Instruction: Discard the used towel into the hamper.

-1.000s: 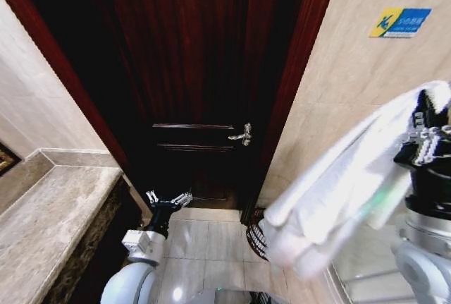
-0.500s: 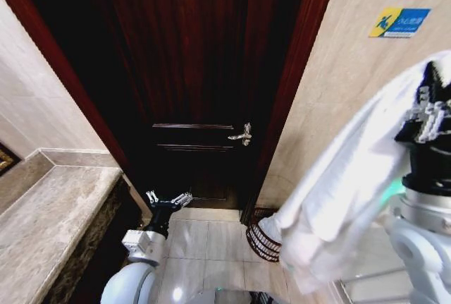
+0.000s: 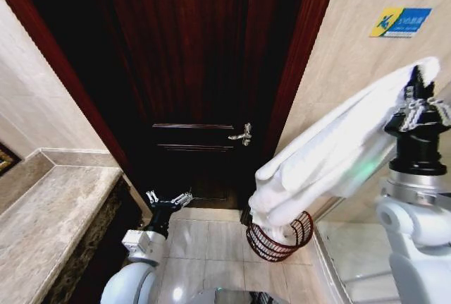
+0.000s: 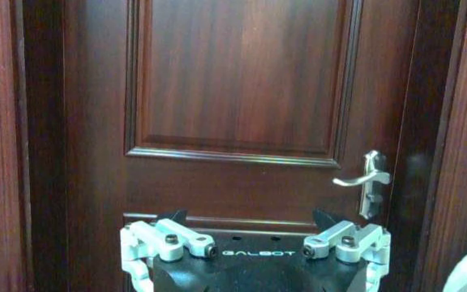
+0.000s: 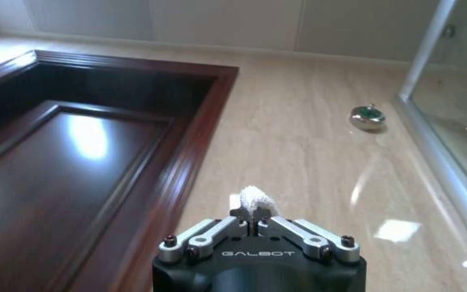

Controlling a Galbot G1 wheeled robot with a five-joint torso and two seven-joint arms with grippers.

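Observation:
My right gripper (image 3: 417, 96) is raised at the right, shut on one end of the white towel (image 3: 331, 163). The towel drapes down and to the left, and its bunched lower end hangs just over the hamper (image 3: 304, 225). The hamper is a dark reddish-brown wire basket standing on the floor tiles between the door frame and the wall. In the right wrist view the gripper (image 5: 255, 224) pinches a tuft of towel (image 5: 255, 198). My left gripper (image 3: 168, 198) stays low in front of the door, open and empty, as the left wrist view (image 4: 250, 219) also shows.
A dark wooden door (image 3: 190, 71) with a silver lever handle (image 3: 241, 135) stands straight ahead. A marble counter (image 3: 49, 212) runs along the left. A glass panel (image 3: 352, 262) stands on the floor at the right, close beside the hamper.
My right arm moved the towel a little. Its hanging end rose and swung left, uncovering more of the hamper beneath it. The left arm has not moved.

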